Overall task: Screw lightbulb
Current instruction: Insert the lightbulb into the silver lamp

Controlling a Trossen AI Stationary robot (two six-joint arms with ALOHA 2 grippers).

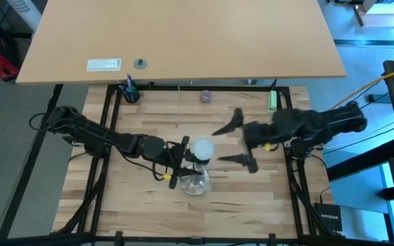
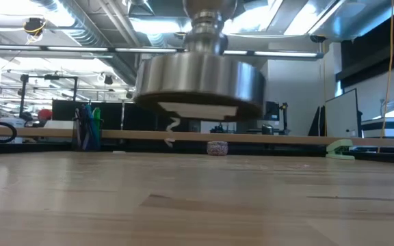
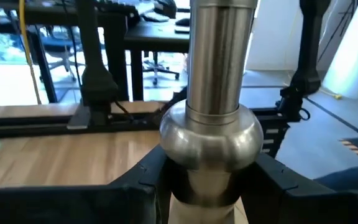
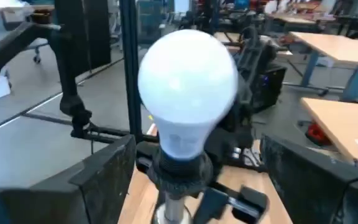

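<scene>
White frosted lightbulb [image 1: 202, 148] sits dead centre in the high view, on top of the stand [image 1: 195, 182] over the butcher-block worktop [image 1: 149, 205]. You're looking down on the globe, so its long axis runs straight up and down, globe up and screw base down in the socket. The left gripper [image 1: 178, 164] comes in from the left and its jaws are clamped narrow on the stand's stem just below the bulb. The right gripper [image 1: 239, 141] hangs just to the right of the bulb with its jaws spread wide, one finger each side of empty air, not touching anything. A small purplish knob [image 1: 205, 96] lies near the far edge, well apart.

Low view: the stand's silvery round base [image 2: 200, 85] fills the upper middle and seems to hang clear of the worktop [image 2: 197, 198]. The bulb itself is out of frame. The knob [image 2: 217, 147] sits way back.

Left wrist view: brushed-metal stem and collar [image 3: 211, 127] stand upright between the left gripper's two dark fingers [image 3: 135, 186], which pinch it from both sides.

Right wrist view: the lightbulb [image 4: 188, 87] stands upright, globe on top, neck tapering down into the dark socket [image 4: 178, 169]. The right gripper's fingers [image 4: 104, 168] stand wide to either side, apart from the glass.
</scene>
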